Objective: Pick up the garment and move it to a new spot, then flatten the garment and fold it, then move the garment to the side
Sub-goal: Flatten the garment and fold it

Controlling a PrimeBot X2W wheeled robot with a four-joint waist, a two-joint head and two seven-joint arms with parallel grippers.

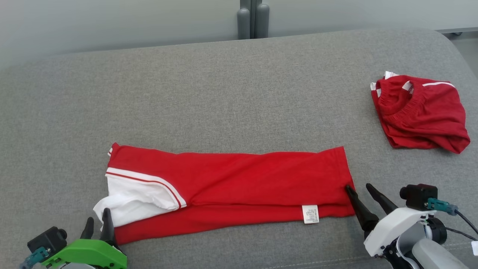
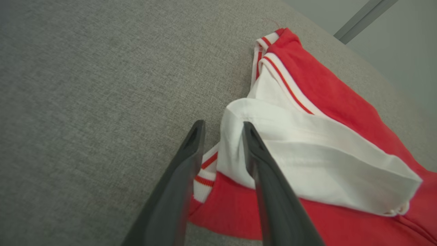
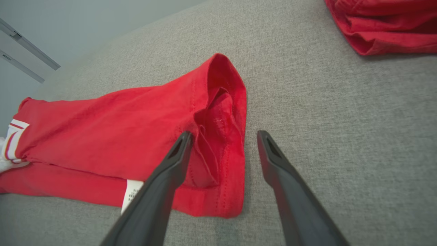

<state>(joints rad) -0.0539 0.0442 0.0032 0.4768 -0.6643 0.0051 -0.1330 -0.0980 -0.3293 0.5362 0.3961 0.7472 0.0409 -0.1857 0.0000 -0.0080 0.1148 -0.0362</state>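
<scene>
1. The left gripper (image 1: 98, 216), on a green housing, sits low at the near left. Its two dark fingers point up at the white sleeve (image 1: 138, 194) and stand a little apart, with nothing clamped between them.
2. The right gripper (image 1: 357, 186), on a white housing, sits at the near right and leans up and to the left, its fingers spread wide. One fingertip touches the hem and the other is over bare cushion.
3. The long red fabric garment (image 1: 242, 175) lies folded into a strip across the near middle of the grey woven cushion (image 1: 224, 93). The sleeve is at its left end, and a small white label (image 1: 310, 214) is on its near edge.
4. The left wrist view shows red-striped rib trim under the sleeve. The right wrist view shows the hem end gaping, with inner layers bunched inside. The head view shows both ends at once.
5. Count: two grippers and two garments. The second is a crumpled red garment with white trim (image 1: 418, 112), well apart at the far right. There is one label, and two rounded grey posts (image 1: 262, 20) stand behind the far edge.
</scene>
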